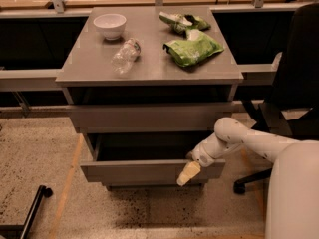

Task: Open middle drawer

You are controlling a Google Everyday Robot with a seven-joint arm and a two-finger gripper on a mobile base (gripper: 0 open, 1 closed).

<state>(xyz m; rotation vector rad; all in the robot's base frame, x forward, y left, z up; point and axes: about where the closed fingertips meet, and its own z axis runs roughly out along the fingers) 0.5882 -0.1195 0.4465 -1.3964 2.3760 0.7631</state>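
Okay, middle drawer (144, 172): you've got it standing out from the cabinet (77, 136), grey front lowest in view, with its dark inside showing between that front and the upper drawer front (149, 117). Judged from that gap, it's partly open, maybe most of the way; how much travel is left you can't read from here.

Key relation: the drawer's front runs left to right across the view, and the gripper (188, 172) sits at the right end of it, at the top edge, touching or just about touching the front. So nearly the whole drawer lies to the left of the jaws, and the pull runs toward the camera, square to that long axis. Pulling from the right end could skew the drawer in its slides, so keep any further pull straight out.

Jaws: can't tell whether they're apart, together or clamped on the drawer's edge. The pale tip hangs over the front face and hides the rest.

The arm (249, 141) comes in from the right, white and bent toward the drawer. A black office chair (299, 83) stands just behind it on that side, close enough that you should watch the elbow.

Up on the tabletop (149, 71), none of it in the way: white bowl (109, 25), plastic bottle (124, 56) lying on its side, green snack bag (192, 51), second green packet (182, 21).
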